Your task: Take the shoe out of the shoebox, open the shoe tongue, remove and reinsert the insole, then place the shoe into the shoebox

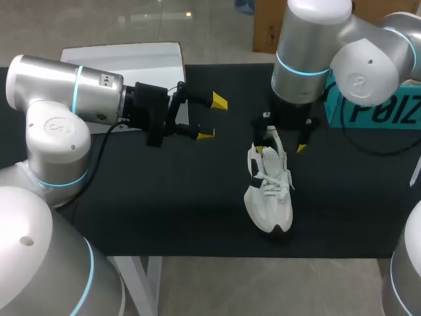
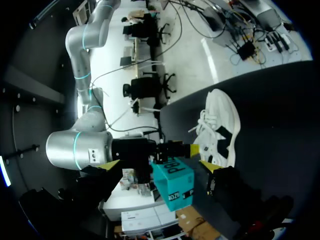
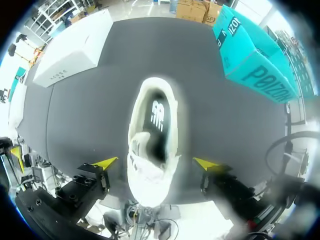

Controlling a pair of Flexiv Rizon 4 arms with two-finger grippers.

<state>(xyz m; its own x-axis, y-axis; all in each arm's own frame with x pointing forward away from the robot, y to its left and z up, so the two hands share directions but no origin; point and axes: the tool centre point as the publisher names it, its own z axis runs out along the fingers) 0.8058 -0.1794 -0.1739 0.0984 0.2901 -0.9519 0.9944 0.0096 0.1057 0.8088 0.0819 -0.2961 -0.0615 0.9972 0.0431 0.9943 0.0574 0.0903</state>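
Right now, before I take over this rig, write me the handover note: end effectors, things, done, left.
Left end effector: open, empty, above the table to the left of the shoe.
Right end effector: open, above the white shoe, one finger on each side, not touching it.
Shoe: out of the box, standing on the black table, with a dark insole inside.
Teal shoebox: at the table's back right. White box: back left.
Done: shoe taken out. Cannot tell whether the insole has been out yet.
Left: at least returning the shoe to the shoebox.
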